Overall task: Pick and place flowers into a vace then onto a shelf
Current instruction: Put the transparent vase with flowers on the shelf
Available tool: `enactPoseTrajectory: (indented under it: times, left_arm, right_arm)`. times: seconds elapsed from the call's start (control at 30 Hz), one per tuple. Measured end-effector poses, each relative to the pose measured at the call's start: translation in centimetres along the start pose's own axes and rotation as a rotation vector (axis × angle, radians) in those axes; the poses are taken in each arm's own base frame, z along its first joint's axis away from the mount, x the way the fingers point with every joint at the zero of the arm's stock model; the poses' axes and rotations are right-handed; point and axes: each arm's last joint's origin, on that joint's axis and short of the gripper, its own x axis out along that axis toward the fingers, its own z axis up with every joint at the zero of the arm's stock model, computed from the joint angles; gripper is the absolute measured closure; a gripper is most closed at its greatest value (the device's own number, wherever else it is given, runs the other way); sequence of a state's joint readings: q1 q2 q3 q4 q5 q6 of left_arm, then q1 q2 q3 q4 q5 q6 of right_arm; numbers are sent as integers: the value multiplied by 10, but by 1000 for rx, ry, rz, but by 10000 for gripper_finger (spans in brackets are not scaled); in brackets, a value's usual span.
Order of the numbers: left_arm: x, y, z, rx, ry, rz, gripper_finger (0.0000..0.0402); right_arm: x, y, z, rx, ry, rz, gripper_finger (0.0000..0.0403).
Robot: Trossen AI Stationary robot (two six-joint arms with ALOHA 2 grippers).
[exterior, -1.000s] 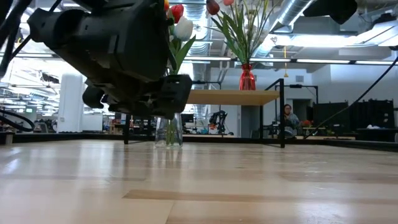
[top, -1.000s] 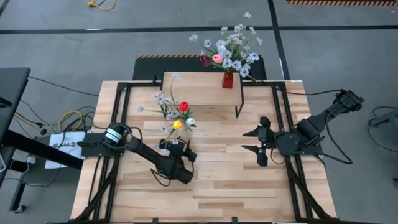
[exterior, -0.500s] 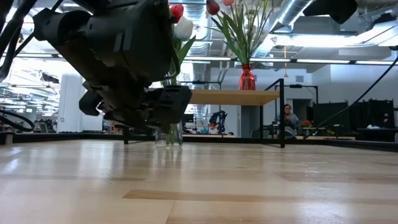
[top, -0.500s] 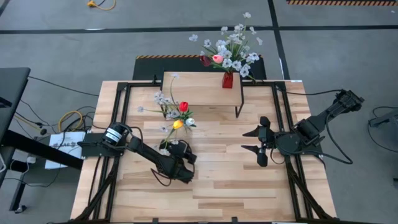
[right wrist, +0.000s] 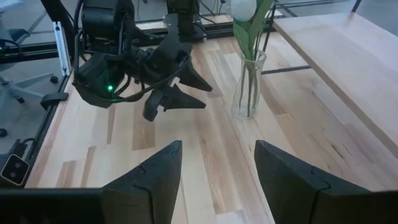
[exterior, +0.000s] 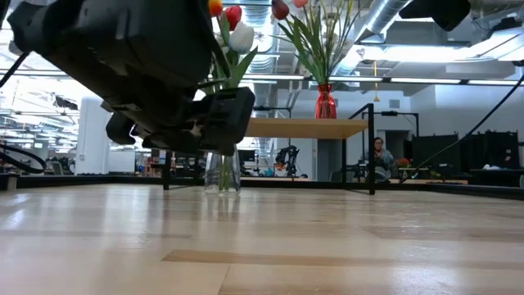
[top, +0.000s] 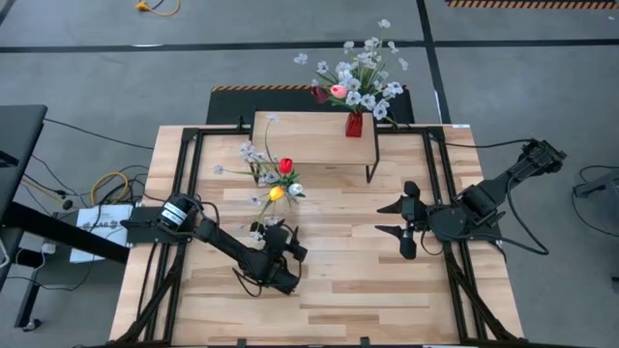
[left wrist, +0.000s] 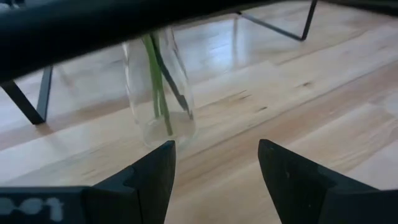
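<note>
A clear glass vase (left wrist: 158,93) stands by its base on the tabletop and holds red, yellow and white tulips and lilac sprays (top: 277,179). My left gripper (left wrist: 216,146) is open, low over the table just short of the vase, which sits ahead of its left finger; it touches nothing. The small wooden shelf (top: 309,135) stands at the far middle. On it is a red vase (top: 355,124) full of flowers (top: 356,75). My right gripper (top: 387,218) hangs open above the table's right half, well clear of both vases.
The shelf's black legs (top: 370,169) stand on the table just beyond the clear vase (exterior: 222,170). Black frame rails (top: 440,193) run along the table's left and right sides. Bare wood lies across the near half of the table (top: 368,300).
</note>
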State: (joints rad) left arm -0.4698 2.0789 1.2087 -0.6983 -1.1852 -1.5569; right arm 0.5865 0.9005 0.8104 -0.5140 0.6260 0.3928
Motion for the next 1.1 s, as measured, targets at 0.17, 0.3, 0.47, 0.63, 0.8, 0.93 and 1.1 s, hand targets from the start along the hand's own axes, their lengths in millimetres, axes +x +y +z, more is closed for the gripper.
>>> enactPoseTrajectory:
  times: [0.17,0.3,0.47,0.63,0.8,0.93,1.1]
  left_arm:
    - [-5,0,-1,-22,-28,-15,181]
    - [-7,0,-1,-12,-55,-18,181]
    - [-6,0,-1,36,-71,-14,181]
    - [-7,0,1,76,-60,-8,181]
    - [-7,-2,6,85,-114,-1,181]
    - [-4,-2,8,80,-122,9,179]
    - [0,-2,11,98,-140,22,166]
  right_arm:
    - [0,0,0,11,2,4,207]
    - [0,0,0,12,1,7,207]
    - [0,0,1,15,-3,8,209]
    - [0,1,2,22,-12,12,209]
    - [0,1,2,31,-14,13,211]
    - [0,1,2,34,-18,15,209]
    - [0,1,2,35,-18,15,210]
